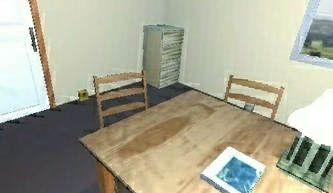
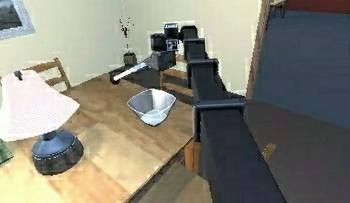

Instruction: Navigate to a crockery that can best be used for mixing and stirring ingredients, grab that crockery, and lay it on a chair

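A grey bowl stands on the wooden table near its edge, just left of the dark arm bar. The arm runs up the arm side view to two white marker squares. Left of them the gripper reaches over the table's far end, beyond the bowl. The tabletop and a small vase lie behind its fingers, so I cannot tell whether it holds anything. Two wooden chairs stand at the table's far sides in the forward view. Another chair shows behind the lamp.
A white-shaded lamp and a blue-covered book sit on the table. A vase with twigs stands at its far end. A white drawer cabinet is in the corner, a white door at left. An open doorway leads out at right.
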### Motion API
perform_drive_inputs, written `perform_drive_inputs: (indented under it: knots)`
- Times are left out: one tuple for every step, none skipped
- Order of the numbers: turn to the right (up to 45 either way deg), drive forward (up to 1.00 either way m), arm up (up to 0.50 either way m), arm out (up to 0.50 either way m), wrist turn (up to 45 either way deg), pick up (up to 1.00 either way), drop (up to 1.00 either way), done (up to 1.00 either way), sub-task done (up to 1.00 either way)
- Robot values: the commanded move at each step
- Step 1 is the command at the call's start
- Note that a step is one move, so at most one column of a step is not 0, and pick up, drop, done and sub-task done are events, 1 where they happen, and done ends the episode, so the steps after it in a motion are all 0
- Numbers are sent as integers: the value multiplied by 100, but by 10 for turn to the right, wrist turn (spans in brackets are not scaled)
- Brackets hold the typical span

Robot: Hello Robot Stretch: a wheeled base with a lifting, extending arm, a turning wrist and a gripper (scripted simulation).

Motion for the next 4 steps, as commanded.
perform_drive_inputs:
  knots:
    - [0, 0, 0, 0, 180, 0, 0, 0, 0]
    - [0, 0, -20, 0, 0, 0, 0, 0, 0]
    - [0, 0, 0, 0, 0, 100, 0, 0, 0]
    - [0, 0, 10, 0, 0, 0, 0, 0, 0]
